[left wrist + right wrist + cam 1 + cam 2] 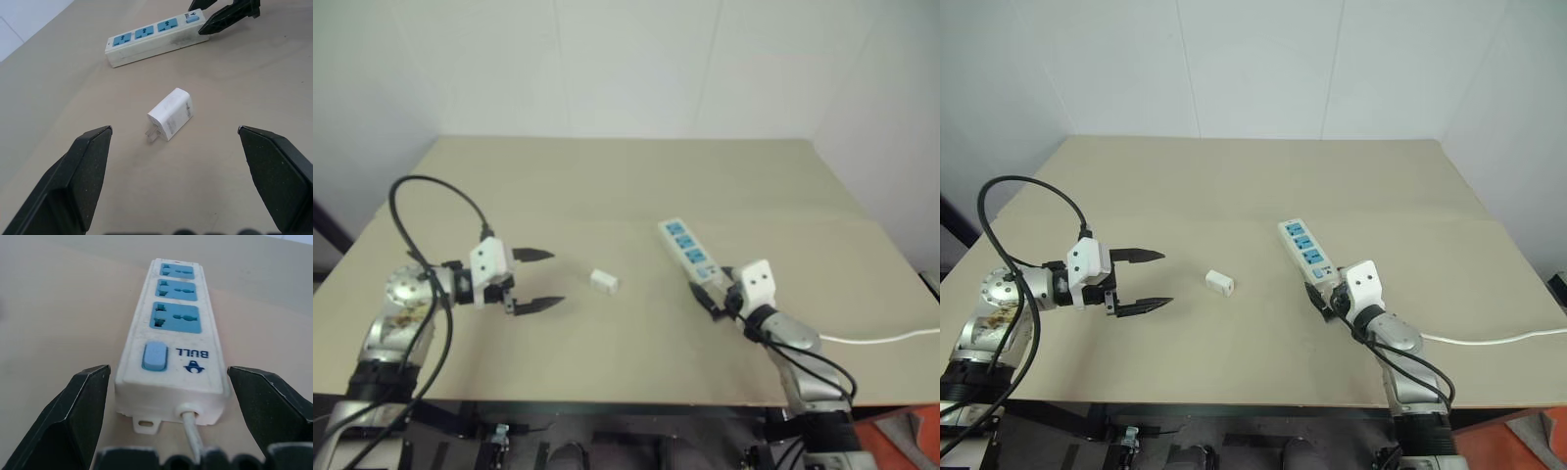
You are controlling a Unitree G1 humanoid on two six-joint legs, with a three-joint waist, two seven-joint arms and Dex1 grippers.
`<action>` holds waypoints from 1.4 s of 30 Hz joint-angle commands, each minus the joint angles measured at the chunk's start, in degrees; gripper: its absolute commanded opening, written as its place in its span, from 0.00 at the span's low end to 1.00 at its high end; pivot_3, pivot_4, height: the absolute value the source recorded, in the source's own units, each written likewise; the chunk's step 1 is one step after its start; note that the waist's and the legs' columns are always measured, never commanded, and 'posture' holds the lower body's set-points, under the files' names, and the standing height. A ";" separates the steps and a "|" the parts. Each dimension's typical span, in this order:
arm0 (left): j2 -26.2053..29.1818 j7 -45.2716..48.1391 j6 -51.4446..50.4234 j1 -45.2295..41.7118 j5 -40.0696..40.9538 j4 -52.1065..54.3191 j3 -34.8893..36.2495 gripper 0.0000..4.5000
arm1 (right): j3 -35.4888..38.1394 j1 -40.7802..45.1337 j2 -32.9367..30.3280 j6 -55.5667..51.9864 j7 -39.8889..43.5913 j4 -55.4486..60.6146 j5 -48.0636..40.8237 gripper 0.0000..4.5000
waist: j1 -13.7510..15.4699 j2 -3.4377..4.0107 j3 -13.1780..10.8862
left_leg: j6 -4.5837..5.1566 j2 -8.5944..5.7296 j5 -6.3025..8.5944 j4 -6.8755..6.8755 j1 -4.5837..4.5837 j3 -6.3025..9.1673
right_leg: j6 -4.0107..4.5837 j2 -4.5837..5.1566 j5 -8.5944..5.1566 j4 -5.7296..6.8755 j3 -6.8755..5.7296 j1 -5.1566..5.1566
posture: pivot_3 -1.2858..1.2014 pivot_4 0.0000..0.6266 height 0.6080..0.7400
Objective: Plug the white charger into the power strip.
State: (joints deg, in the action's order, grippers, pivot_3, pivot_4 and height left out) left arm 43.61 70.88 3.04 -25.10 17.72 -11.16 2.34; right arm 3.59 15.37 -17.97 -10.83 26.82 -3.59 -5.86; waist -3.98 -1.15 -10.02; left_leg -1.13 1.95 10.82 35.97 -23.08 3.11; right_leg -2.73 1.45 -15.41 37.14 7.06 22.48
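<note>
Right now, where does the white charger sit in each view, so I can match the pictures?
Left eye: white charger on the table, centre, between left tool and power strip.
Right eye: same spot, left of centre.
Left wrist: centre, prongs toward camera.
Right wrist: not in it.
Shared landmark: the power strip.

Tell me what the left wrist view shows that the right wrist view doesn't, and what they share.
Left wrist alone: the white charger lying on its side on the table, prongs toward the camera, between the open left tool fingers, untouched. Right wrist alone: the cord leaving the strip's near end, between the open right tool fingers. Both: the power strip with three blue sockets.
</note>
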 commanded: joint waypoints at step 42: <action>-18.61 21.62 17.92 -66.78 -19.54 -49.87 -55.74 1.00 | -1.81 3.48 1.42 6.91 0.78 -14.85 -1.85 0.76 | -0.81 -0.28 0.13 | 0.02 -0.05 0.01 0.01 -0.01 0.03 | -0.19 -0.11 -0.09 -0.06 0.08 -0.10 | 0.52 0.24 1.00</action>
State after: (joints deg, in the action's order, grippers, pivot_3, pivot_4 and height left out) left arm 25.86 92.30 19.52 -89.56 -0.03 -58.62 -52.62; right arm 2.59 20.62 -16.19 -1.70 27.99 -17.64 -8.98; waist -4.80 -1.43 -9.90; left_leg -1.10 1.90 10.82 36.00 -23.14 3.14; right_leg -2.92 1.34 -15.50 37.07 7.15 22.42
